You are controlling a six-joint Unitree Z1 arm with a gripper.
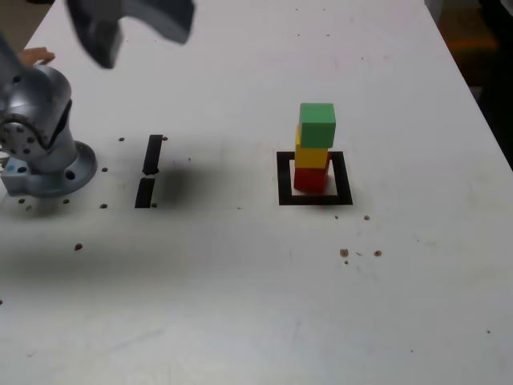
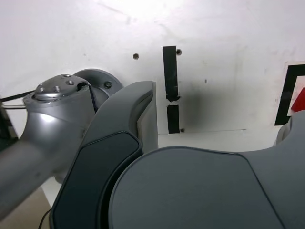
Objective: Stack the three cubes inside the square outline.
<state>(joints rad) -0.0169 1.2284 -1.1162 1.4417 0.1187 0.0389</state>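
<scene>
The three cubes stand as one upright tower in the exterior view: red cube at the bottom, yellow cube on it, green cube on top, sitting slightly toward the view's right. The tower rests inside the square outline of black tape. My gripper is a blurred grey shape high at the far left, well away from the tower, open and holding nothing. In the wrist view the gripper has its jaws wide apart over table marked with black tape. A corner of the outline and a sliver of the red cube show at the frame's edge.
The arm's metal base is bolted at the exterior view's left. Two short black tape strips lie between it and the outline. Small dark specks dot the white table. What looks like a person's fingers shows at the far left edge.
</scene>
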